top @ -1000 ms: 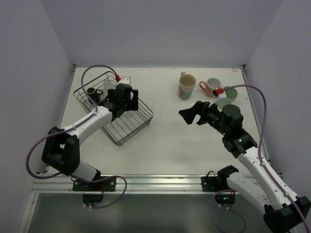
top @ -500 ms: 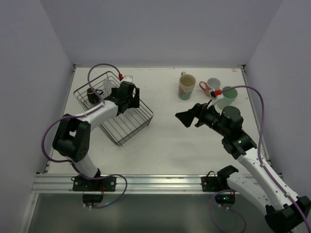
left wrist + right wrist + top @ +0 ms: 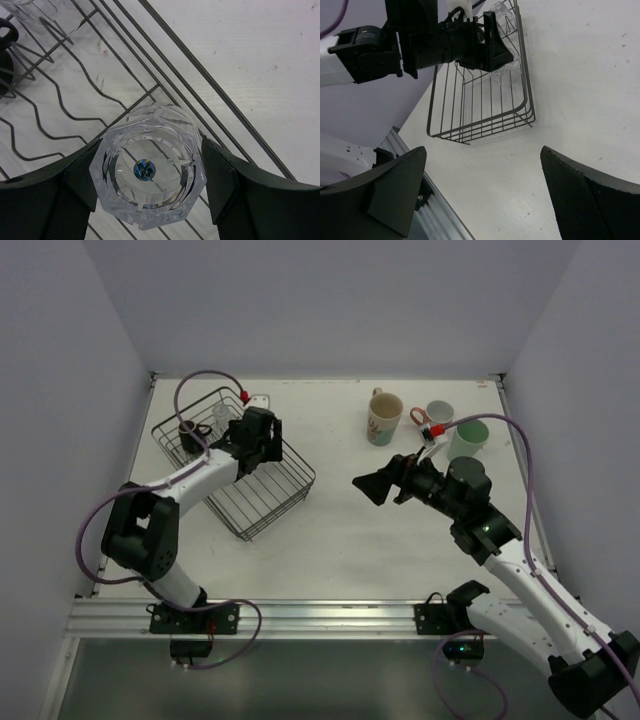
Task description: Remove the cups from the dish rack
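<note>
My left gripper point(image 3: 262, 432) is shut on a clear faceted glass point(image 3: 147, 172), one finger on each side, inside the black wire dish rack point(image 3: 262, 502) by its side wall. A dark brown mug point(image 3: 187, 428) and a second clear glass point(image 3: 220, 415) stand in the rack's far corner. The rack's ridged floor point(image 3: 60, 100) shows in the left wrist view. My right gripper point(image 3: 375, 483) is open and empty over the table's middle, pointing toward the rack point(image 3: 480, 95). A cream patterned mug point(image 3: 384, 417), a salmon-pink mug point(image 3: 432, 417) and a pale green cup point(image 3: 468, 437) stand on the table at the back right.
White walls close in the table on the left, back and right. A metal rail point(image 3: 300, 615) runs along the near edge. The purple cables point(image 3: 200, 380) loop above both arms.
My right gripper has moved left toward the middle of the table, still open. My left gripper has shifted slightly toward the back of the rack and its elbow has swung in.
</note>
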`<state>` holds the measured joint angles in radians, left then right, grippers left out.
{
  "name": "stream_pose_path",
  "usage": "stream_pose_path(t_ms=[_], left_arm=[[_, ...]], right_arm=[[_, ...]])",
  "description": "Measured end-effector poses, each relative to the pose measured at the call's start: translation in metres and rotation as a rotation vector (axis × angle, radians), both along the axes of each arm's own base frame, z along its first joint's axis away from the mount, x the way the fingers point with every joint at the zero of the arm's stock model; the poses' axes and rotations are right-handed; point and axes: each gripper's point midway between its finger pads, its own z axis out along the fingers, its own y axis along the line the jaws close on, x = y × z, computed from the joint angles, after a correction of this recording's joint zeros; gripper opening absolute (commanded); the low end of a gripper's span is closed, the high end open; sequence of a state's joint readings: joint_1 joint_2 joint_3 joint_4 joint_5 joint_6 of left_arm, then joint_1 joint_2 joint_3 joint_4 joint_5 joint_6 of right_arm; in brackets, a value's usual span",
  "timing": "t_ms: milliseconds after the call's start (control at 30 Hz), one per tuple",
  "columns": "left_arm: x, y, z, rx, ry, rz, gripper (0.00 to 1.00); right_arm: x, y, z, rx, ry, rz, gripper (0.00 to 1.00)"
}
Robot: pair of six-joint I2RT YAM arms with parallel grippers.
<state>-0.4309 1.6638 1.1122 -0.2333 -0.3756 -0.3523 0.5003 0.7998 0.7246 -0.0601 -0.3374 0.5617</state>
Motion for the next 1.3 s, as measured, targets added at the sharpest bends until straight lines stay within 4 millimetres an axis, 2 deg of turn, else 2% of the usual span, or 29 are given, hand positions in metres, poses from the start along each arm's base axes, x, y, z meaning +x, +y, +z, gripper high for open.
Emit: stream_pose_path(t_ms=[100, 433, 500, 733, 933, 1000, 1233, 1300], left_arm=[[-0.007, 0.003, 0.022, -0.025, -0.045, 0.002, 0.28], [-0.050, 0.007, 0.120, -0.235, -0.270, -0.022, 0.22], [-0.061, 0.000, 0.134, -0.308, -0.298, -0.055, 0.22], [-0.113, -0.038, 0.184, -0.627, -0.353, -0.250, 0.21], [-0.144, -0.070, 0.209, -0.855, -0.343, -0.415, 0.22], [-0.151, -0.078, 0.214, -0.913, -0.334, -0.459, 0.22], [-0.167, -0.097, 0.225, -1.047, -0.305, -0.578, 0.22], [-0.170, -0.100, 0.229, -1.076, -0.304, -0.599, 0.24]], right_arm=[[-0.002, 0.008, -0.001, 0.013, 0.016, 0.025, 0.99], [-0.001, 0.050, -0.011, 0.173, 0.137, 0.094, 0.96], [-0.003, 0.058, -0.011, 0.226, 0.163, 0.106, 0.95], [0.007, 0.084, 0.008, 0.367, 0.188, 0.148, 0.90], [0.012, 0.095, 0.023, 0.439, 0.185, 0.195, 0.87], [0.010, 0.098, 0.027, 0.453, 0.179, 0.219, 0.78], [-0.010, 0.102, 0.056, 0.520, 0.126, 0.352, 0.62], [-0.015, 0.103, 0.063, 0.538, 0.110, 0.385, 0.51]])
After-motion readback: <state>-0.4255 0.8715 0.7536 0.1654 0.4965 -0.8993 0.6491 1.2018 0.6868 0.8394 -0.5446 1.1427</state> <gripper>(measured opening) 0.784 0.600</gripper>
